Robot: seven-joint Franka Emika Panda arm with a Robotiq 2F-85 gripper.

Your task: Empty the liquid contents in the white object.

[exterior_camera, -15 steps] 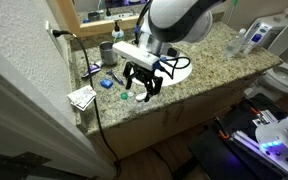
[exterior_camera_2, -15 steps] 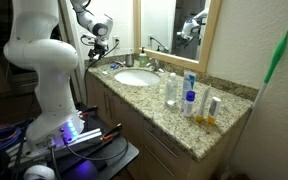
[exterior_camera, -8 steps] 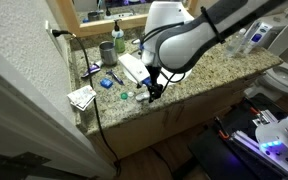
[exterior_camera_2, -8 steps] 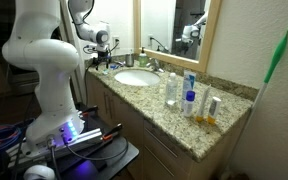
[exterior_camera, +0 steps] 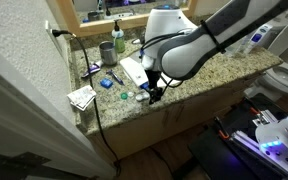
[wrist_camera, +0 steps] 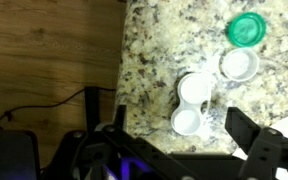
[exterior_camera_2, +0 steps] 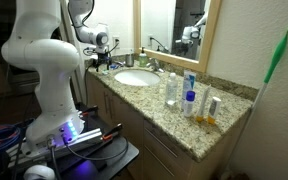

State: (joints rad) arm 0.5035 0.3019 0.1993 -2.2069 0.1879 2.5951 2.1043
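Arm (exterior_camera: pixel 189 45) bent low over counter (exterior_camera: pixel 209 72) edge. Gripper (exterior_camera: pixel 154 92) pts down, jaws apart, empty. White object (wrist_camera: pixel 189 104) directly below, btwn fingers.

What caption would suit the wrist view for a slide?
Open gripper poised over joined white cups on granite, a round white container and green cap beside.

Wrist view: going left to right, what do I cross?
Wooden floor → granite counter → joined white twin cups → single white round container. The green round piece is left out because it overlaps that container's column.
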